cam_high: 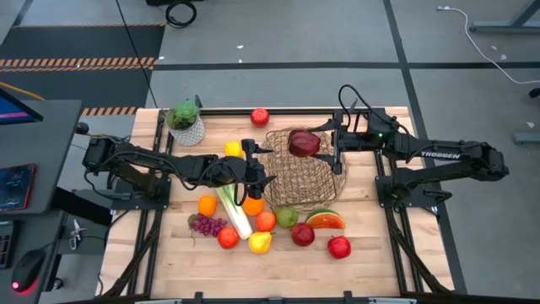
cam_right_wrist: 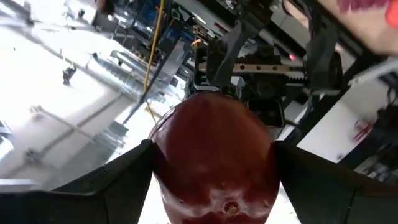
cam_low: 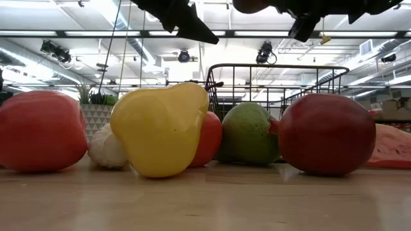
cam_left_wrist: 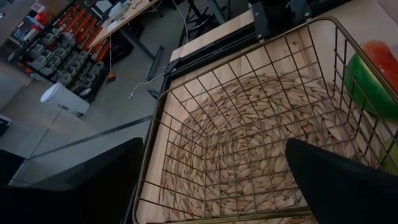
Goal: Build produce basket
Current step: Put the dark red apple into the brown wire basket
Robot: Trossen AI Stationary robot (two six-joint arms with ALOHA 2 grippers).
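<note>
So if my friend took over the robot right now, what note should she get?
Right gripper: shut on a dark red apple, held over the basket.
Left gripper: open, holding nothing, at the basket's left edge.
Basket: looks empty in the left wrist view.
Left to do: drop this apple in, then the produce on the table, such as the watermelon slice, leek and grapes.

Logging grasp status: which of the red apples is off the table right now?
The dark red apple clamped in the right gripper, above the basket. The other red apples lie on the table.
</note>
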